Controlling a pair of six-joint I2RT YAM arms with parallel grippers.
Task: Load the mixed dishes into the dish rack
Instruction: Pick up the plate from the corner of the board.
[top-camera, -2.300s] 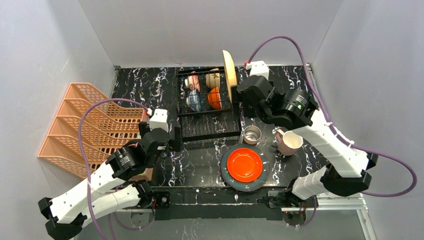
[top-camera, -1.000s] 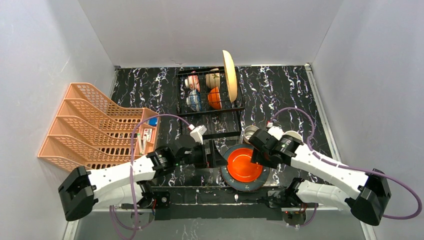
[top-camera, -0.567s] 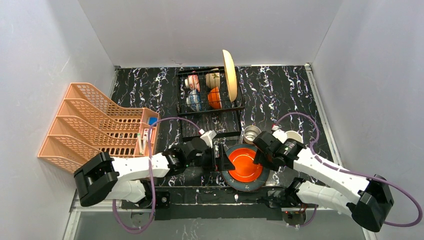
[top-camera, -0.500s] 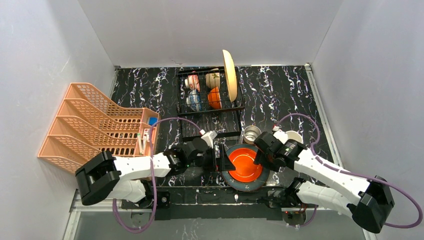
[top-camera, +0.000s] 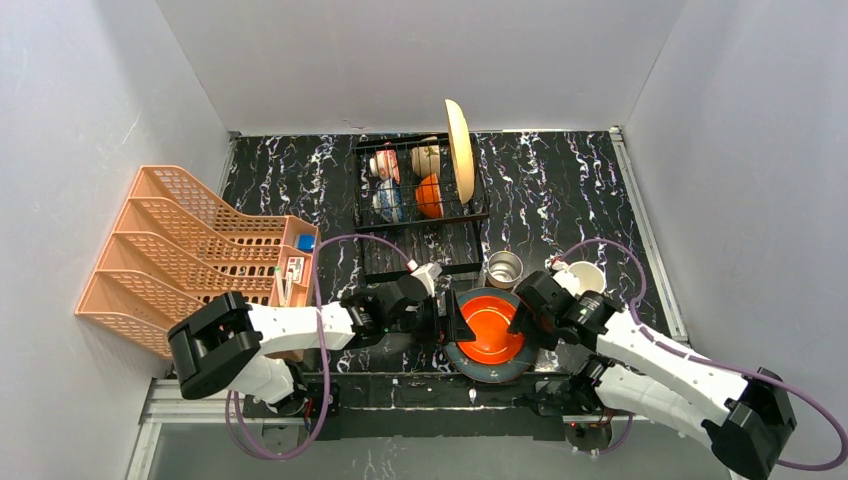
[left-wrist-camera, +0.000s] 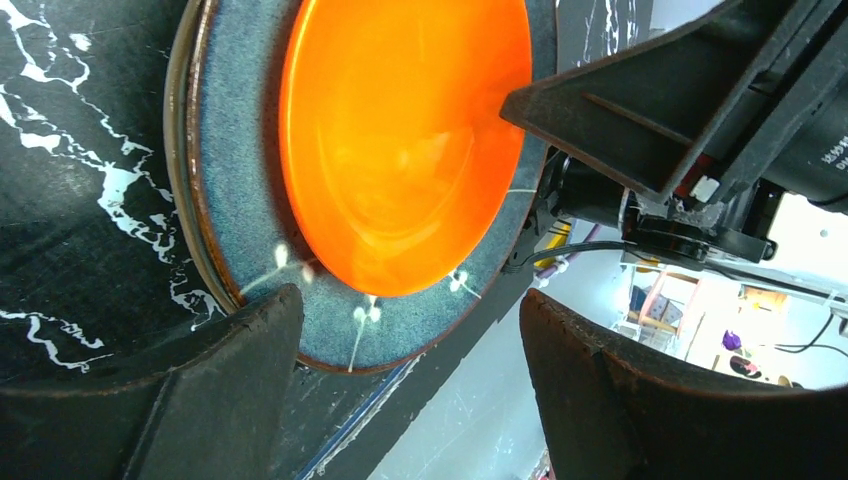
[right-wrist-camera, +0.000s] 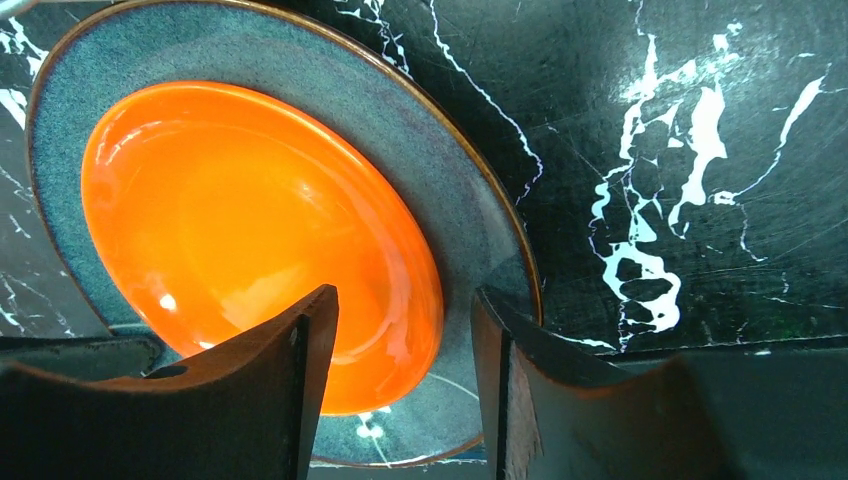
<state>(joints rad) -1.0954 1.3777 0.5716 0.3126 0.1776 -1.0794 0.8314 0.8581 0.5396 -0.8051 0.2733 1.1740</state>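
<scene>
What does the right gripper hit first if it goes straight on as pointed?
Likely the orange plate, stacked on the grey plate: the right gripper, jaws open, points at its edge. Depth is unclear.

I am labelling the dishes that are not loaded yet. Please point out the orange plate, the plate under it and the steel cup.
orange plate (top-camera: 490, 328), top view, its centre.
grey-green plate (right-wrist-camera: 400, 130), right wrist view, its bare rim band.
steel cup (top-camera: 504, 268), top view, its open mouth.

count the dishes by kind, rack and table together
plates: 3 (yellow plate, orange plate, grey-blue plate)
bowls: 4 (red floral bowl, blue-patterned bowl, white bowl, orange bowl)
mugs: 1 (pink mug)
cups: 1 (steel cup)
total: 9
</scene>
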